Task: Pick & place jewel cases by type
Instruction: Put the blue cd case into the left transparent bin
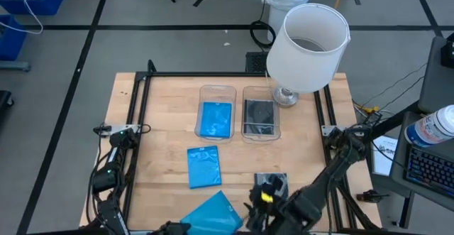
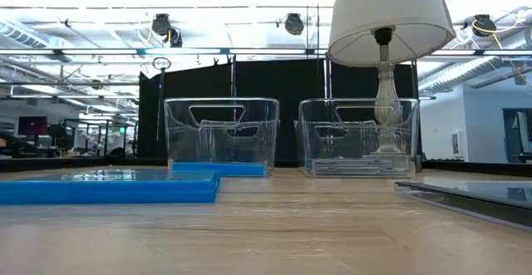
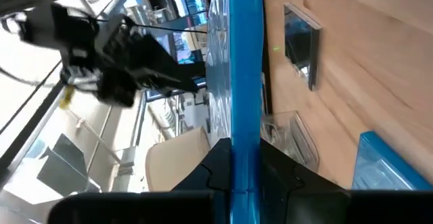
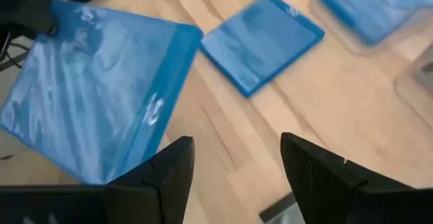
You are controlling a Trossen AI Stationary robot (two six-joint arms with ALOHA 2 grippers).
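Note:
My left gripper (image 3: 245, 183) is shut on a bright blue case (image 1: 213, 214) at the table's near edge. A second blue case (image 1: 203, 166) lies flat on the table. A third lies in the left clear bin (image 1: 216, 118). A dark grey square case (image 1: 259, 116) lies in the right bin. Another grey square case (image 1: 272, 181) lies flat near the near edge, partly under my right gripper (image 4: 237, 173). That gripper is open above the wood and touches nothing that I can see. My left gripper pinches the blue case between its two fingers at one edge (image 3: 245, 158). In the left wrist view the case shows edge-on and runs straight out from the fingers. It is held tilted (image 4: 95, 95) over the table's near edge. The fingers hide how far back it reaches.
A lamp with a white shade (image 1: 307, 47) stands on the far right of the table, its base (image 1: 286, 96) beside the right bin. Black rails (image 1: 142, 121) run along the table's left, far and right sides. Bare wood (image 1: 170, 143) lies left of the bins.

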